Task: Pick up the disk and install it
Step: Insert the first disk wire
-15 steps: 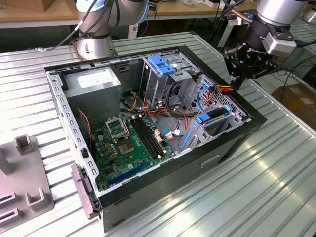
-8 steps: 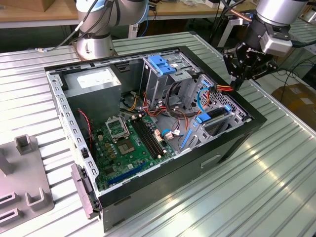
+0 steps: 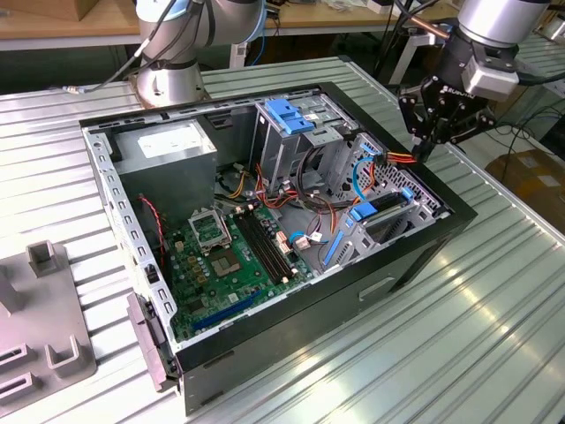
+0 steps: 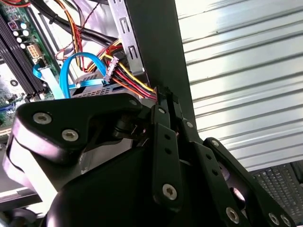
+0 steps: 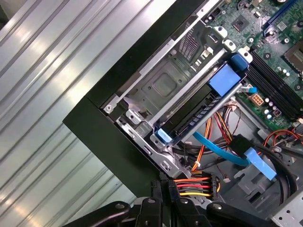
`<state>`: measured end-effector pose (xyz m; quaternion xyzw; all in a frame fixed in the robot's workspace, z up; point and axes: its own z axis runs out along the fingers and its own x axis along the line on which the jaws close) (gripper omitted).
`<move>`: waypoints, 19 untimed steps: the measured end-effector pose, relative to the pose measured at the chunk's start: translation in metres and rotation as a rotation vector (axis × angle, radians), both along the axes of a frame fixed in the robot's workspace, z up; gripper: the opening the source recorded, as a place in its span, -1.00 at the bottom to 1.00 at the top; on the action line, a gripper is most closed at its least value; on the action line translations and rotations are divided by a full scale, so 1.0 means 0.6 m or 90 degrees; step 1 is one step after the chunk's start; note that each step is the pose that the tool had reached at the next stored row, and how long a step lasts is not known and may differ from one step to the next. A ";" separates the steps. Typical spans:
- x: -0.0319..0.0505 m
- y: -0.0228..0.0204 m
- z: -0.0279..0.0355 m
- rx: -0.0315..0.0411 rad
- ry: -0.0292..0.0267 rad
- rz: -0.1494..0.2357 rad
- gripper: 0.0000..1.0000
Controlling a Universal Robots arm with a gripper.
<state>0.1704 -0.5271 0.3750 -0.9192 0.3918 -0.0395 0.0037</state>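
Where the case's edge is overhung, the gripper [image 5: 171, 188] is seen with its fingers drawn almost together. The plug appears to be pinched between them, held by its body, it would seem, with its wires running back into the case. Just beyond, the disk [image 5: 194, 116] is lodged in the cage [image 5: 161, 85], apart from the gripper. A dark ribbed face is shown, tipped with bright blue at each end. Farther off, the board [image 5: 279, 52] is seen.
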 end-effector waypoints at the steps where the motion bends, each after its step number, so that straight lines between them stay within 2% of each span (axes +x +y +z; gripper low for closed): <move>1: -0.001 -0.0001 0.000 0.0000 0.0000 -0.002 -0.66; 7: -0.016 -0.0006 -0.002 0.0001 0.0000 -0.007 -0.66; 13: -0.016 -0.0005 -0.004 0.0000 0.0000 -0.062 -0.66; 16: -0.016 -0.0005 -0.006 0.0000 0.0000 -0.112 -0.66; 18: -0.016 -0.0005 -0.006 0.0000 0.0000 -0.132 -0.66; 19: -0.016 -0.0005 -0.007 0.0000 0.0000 -0.153 -0.66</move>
